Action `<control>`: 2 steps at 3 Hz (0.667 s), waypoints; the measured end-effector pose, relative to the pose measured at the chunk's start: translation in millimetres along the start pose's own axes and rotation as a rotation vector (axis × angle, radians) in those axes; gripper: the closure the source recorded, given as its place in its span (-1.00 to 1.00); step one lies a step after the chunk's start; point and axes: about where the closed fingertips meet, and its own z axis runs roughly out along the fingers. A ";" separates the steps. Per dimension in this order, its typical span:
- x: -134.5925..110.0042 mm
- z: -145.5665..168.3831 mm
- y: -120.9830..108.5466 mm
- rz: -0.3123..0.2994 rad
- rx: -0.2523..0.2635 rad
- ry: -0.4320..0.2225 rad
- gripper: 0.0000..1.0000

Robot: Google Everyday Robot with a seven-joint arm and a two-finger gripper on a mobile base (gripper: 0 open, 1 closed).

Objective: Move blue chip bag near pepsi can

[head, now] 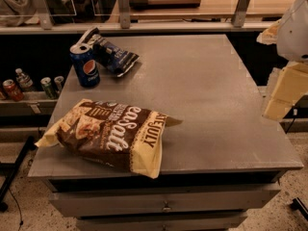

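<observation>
1. Blue crumpled foil chip bag (113, 54): lies flat on the grey metal table (207, 95), at about 11 o'clock from the table centre.
2. Blue Pepsi can (84, 65): upright, about 10 o'clock, near the far-left corner. The bag sits just beside it at its 2 o'clock. One end of the bag runs behind the can's top. Touching or a hair apart, can't separate them from here.
3. Gripper (281, 97): cream-coloured, hangs off the table's right edge at 3 o'clock, under the white arm housing (296, 28). It is well apart from both bag and can. Can't tell how far open it is. I see nothing held in it.
4. Large brown-and-yellow sea-salt chip bag (110, 136): lies on its side at 7 o'clock, near the front-left edge. Not part of the job and well apart from the can.
5. Progress, my read: the goal looks met as things lie, with the bag next to the can and the gripper off the work area.
6. Left to do: little or nothing. If "near" is judged strictly, this placement passes. Any further nudge risks tipping the can.
7. Background: small cans and a bottle (23, 80) on a low shelf at 9 o'clock, off the table.
</observation>
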 end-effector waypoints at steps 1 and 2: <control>-1.6 -0.1 -1.1 -0.004 0.002 -0.002 -1.00; -26.2 13.3 -18.3 -0.068 -0.010 -0.023 -1.00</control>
